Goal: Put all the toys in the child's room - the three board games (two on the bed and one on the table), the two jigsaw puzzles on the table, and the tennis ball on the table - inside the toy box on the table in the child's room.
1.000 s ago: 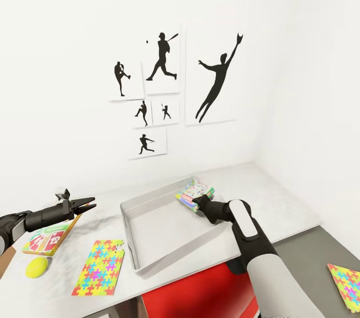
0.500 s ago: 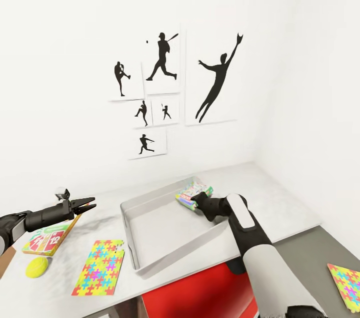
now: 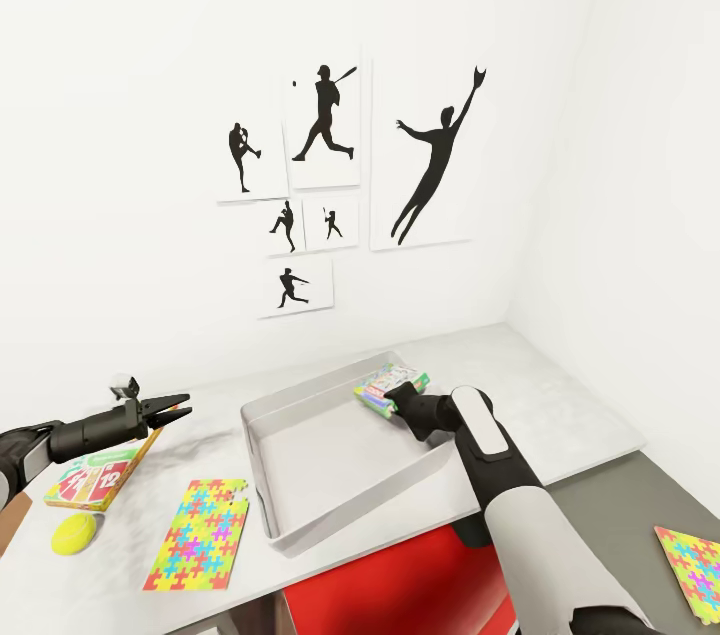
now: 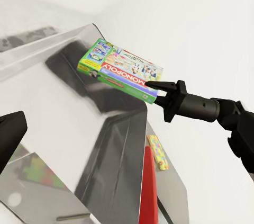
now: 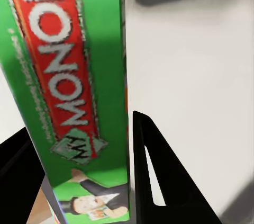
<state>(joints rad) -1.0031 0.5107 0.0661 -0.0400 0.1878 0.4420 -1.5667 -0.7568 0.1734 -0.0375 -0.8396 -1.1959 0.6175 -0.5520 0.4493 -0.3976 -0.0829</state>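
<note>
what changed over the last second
The right gripper, shut on the Monopoly box, carried it slightly further in over the toy box's far corner, forearm swinging left. Unchanged: the left gripper hovering open above the Skip-Bo box, the tennis ball and both jigsaw puzzles.

The game box (image 4: 120, 71) in the black right gripper (image 3: 392, 402) has green edges, a white busy cover and a red band lettered MONOPOLY in white. The bin (image 3: 262, 427) is light grey. A second game box (image 3: 95, 477) is green, yellow and red. The ball (image 3: 74, 532) is yellow-green. Two puzzles (image 3: 200, 532) (image 3: 693, 565) mix yellow, pink, green and blue. The wall pictures (image 3: 432, 155) show black silhouettes on white.
</note>
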